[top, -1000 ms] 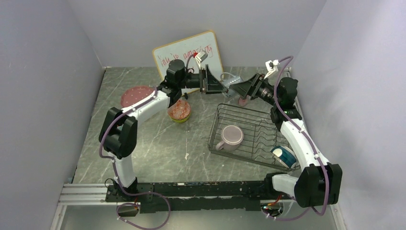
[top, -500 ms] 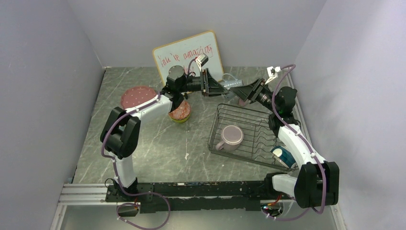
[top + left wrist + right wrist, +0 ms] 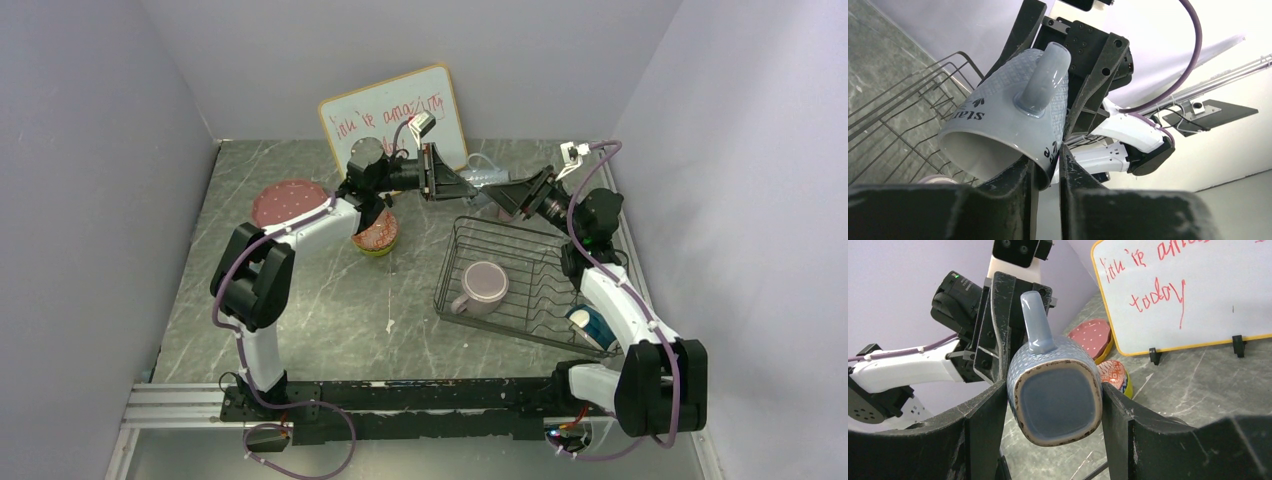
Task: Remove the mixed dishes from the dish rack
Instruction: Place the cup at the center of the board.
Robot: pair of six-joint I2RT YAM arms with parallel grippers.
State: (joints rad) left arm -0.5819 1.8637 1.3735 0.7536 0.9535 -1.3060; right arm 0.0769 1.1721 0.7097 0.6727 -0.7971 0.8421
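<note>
Top external view: both arms meet above the far side of the dark wire dish rack (image 3: pixel 447 268), sharing one pale blue-grey ceramic mug (image 3: pixel 487 180) in the air.

Left gripper (image 3: pixel 1048 165) has its jaws nearly together, pinching the mug's rim wall at the mouth. Right gripper (image 3: pixel 1054 405) is spread to the mug's width, its fingers (image 3: pixel 983 425) pressed on both sides at the base, with the handle pointing up in that wrist view. The mug is held on its side in the air, clear of the rack, near the far edge of the grey marbled tabletop (image 3: pixel 330 290) and just in front of the whiteboard with red writing (image 3: pixel 395 115). A lilac mug (image 3: pixel 483 285) sits in the rack's left part, and a blue-and-white bowl (image 3: pixel 592 325) is at its near right corner. A yellow bowl with a red pattern inside (image 3: pixel 375 233) and a pink dotted plate (image 3: pixel 290 200) rest on the tabletop toward its far left corner.
</note>
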